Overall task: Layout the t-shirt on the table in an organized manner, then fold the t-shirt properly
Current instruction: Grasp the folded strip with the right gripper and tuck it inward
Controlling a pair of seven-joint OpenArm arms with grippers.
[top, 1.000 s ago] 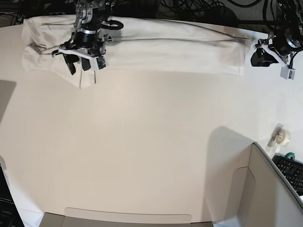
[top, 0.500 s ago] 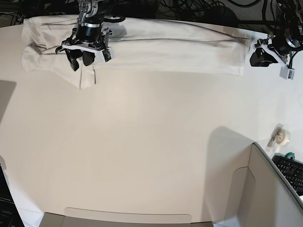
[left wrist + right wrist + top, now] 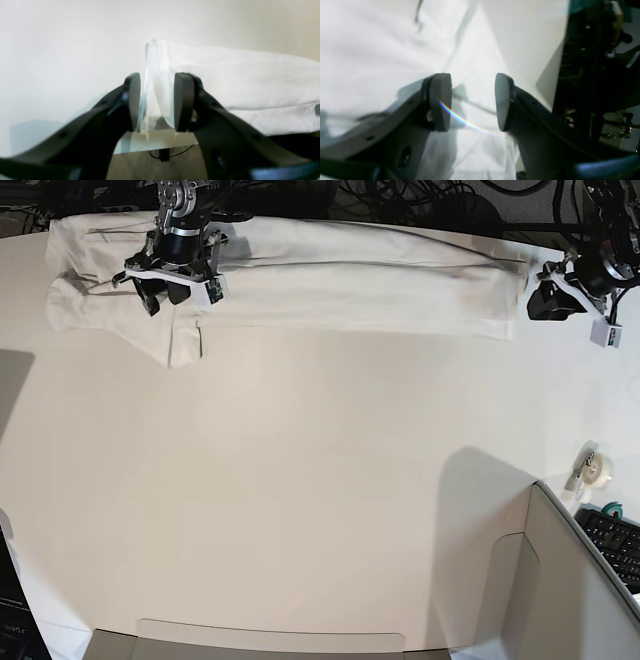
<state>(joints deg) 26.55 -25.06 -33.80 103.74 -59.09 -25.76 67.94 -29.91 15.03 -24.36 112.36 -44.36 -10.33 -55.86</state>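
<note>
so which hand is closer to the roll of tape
Left. The left hand is at the t-shirt's end, up-table from the tape; the right hand is across the table.

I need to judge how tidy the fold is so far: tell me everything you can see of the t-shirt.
The t-shirt looks like plain white cotton with no print showing. It lies flat as a long, narrow band along the far edge of the table, with a sleeve flap jutting toward the camera at one end. Seam lines and soft creases run its length. The right gripper hovers over the sleeve end, jaws open; the left gripper, also open, straddles the hem edge at the other end without pinching it.
</note>
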